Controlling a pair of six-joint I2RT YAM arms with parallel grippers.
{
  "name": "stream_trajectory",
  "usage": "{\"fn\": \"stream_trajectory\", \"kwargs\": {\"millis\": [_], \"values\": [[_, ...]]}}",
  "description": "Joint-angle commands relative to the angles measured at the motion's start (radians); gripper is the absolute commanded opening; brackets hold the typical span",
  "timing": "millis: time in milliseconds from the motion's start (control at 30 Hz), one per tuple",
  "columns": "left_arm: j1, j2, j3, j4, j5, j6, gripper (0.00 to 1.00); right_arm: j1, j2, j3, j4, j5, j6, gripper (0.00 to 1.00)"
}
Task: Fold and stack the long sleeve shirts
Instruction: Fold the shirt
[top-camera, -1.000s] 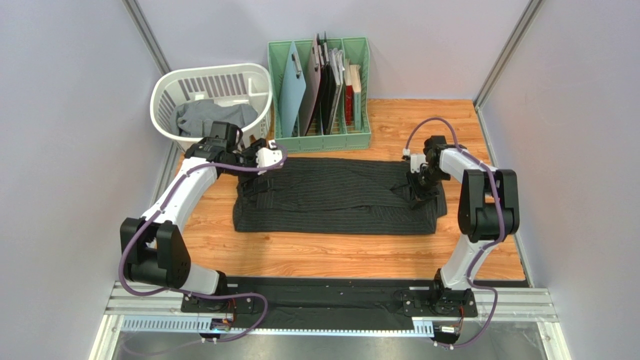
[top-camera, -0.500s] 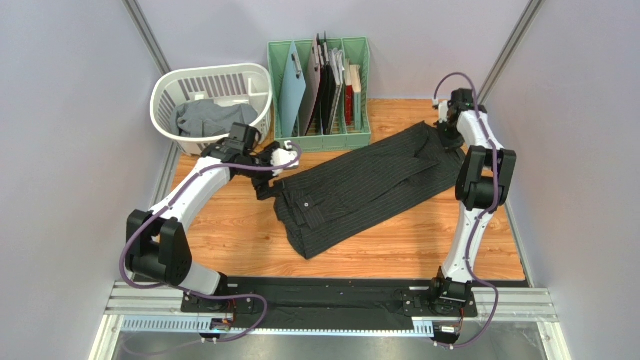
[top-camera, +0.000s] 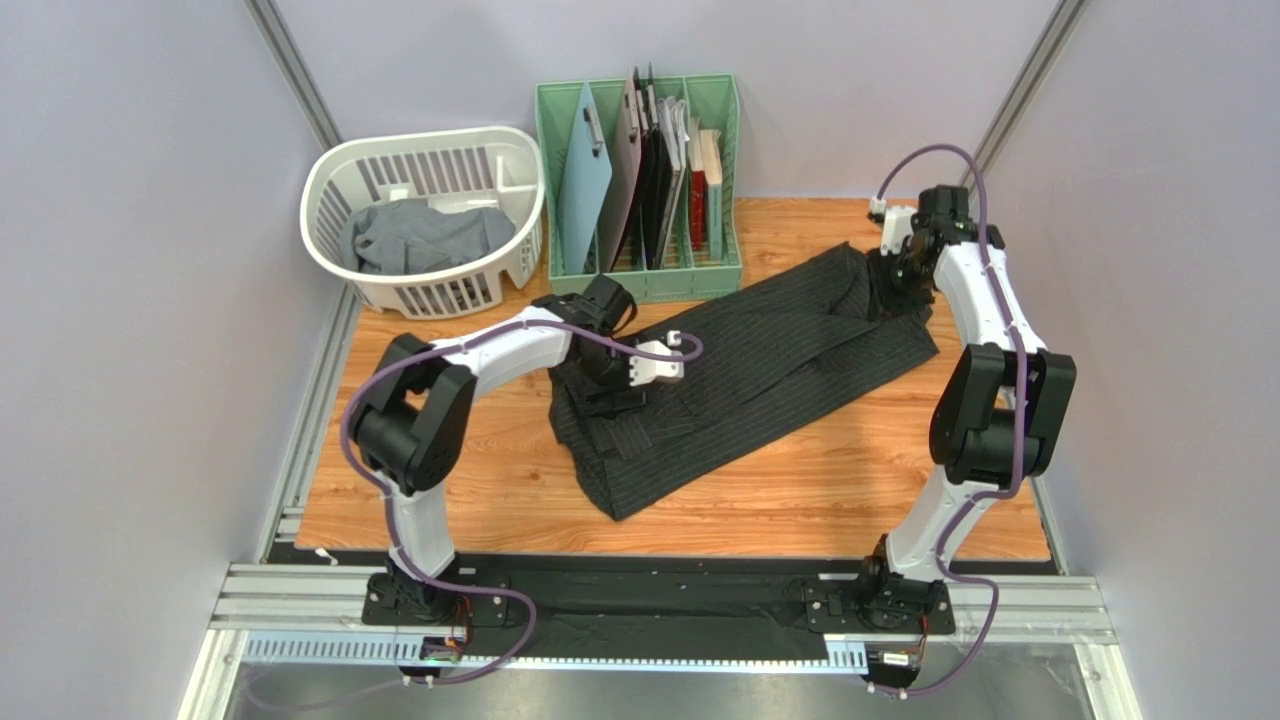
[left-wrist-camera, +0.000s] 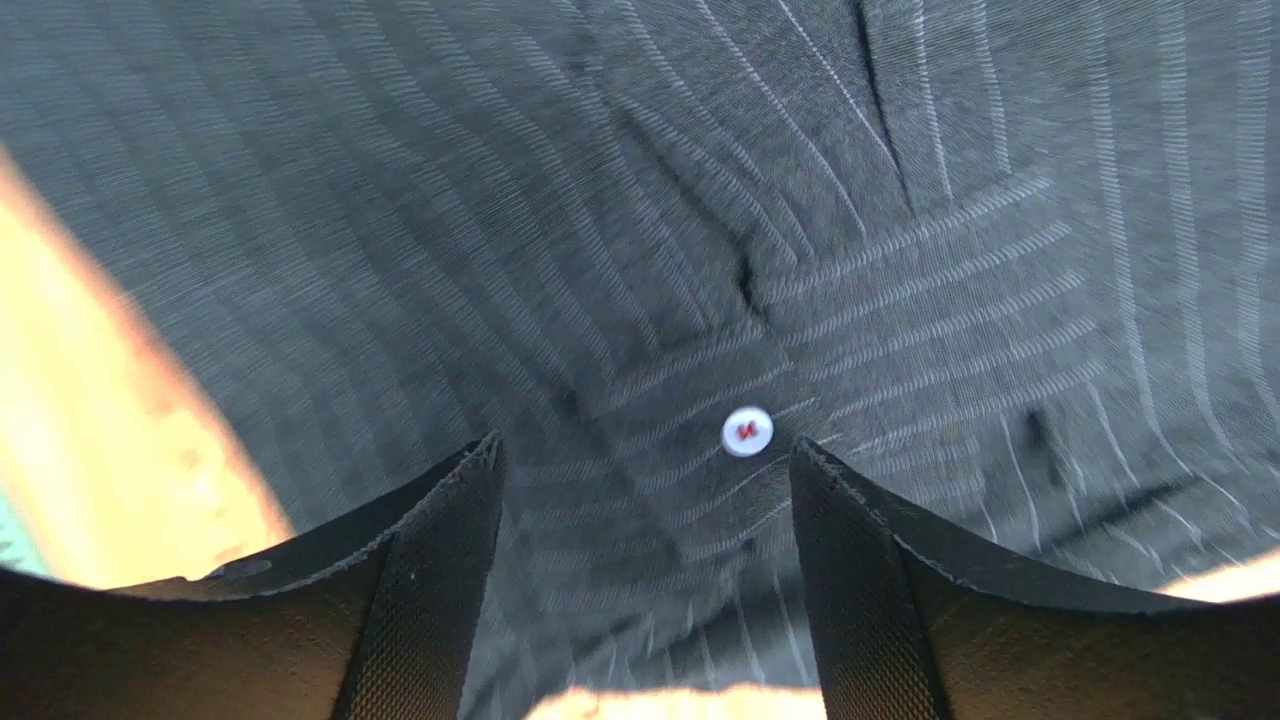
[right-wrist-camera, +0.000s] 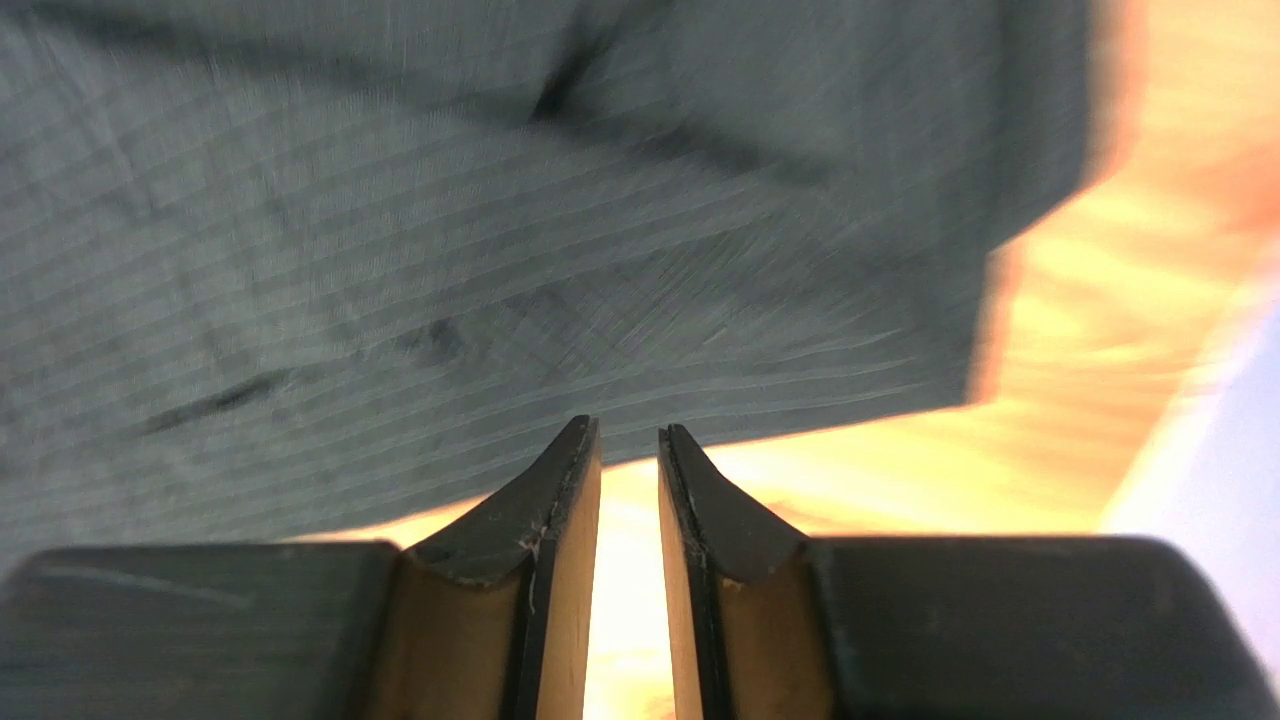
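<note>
Since 0.5 s ago my left gripper swung over the pinstriped shirt, spread; right gripper nearly clenched, empty. I'd square it flat first.

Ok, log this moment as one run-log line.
black shirt diagonal on table | left gripper open above it | right gripper near-shut, empty | grey shirt in basket

Overhead view; both wrist views close over the pinstriped shirt.

Black pale-pinstriped shirt, grey shirt, white basket, green rack.
</note>
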Motion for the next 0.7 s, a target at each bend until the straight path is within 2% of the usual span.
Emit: {"fn": "stream_trajectory", "kwargs": {"millis": [0, 267, 467, 567, 600, 633, 667], "values": [[-0.087, 0.084, 0.051, -0.068, -0.102, -0.028, 0.73, -0.012, -0.027, -0.094, -0.007, -0.076, 0.055, 0.25], [-0.243, 0.125, 0.022, -0.138, -0.021, -0.199, 0.72, -0.026, -0.001, -0.100, -0.013, -0.102, 0.067, 0.25], [-0.337, 0.185, 0.110, -0.144, 0.100, -0.369, 0.73, -0.018, 0.041, -0.132, 0.034, -0.090, 0.076, 0.25], [-0.320, 0.143, 0.143, -0.124, 0.137, -0.463, 0.79, -0.007, 0.096, -0.123, 0.056, -0.076, 0.079, 0.24], [-0.308, 0.110, 0.112, -0.104, 0.189, -0.479, 0.85, -0.003, 0.116, -0.114, 0.059, -0.061, 0.079, 0.23], [-0.294, 0.028, 0.089, -0.079, 0.225, -0.497, 0.98, -0.001, 0.157, -0.105, 0.065, -0.047, 0.081, 0.22], [-0.268, -0.017, 0.066, -0.028, 0.277, -0.532, 0.99, 0.001, 0.182, -0.078, 0.067, -0.014, 0.076, 0.22]]}}
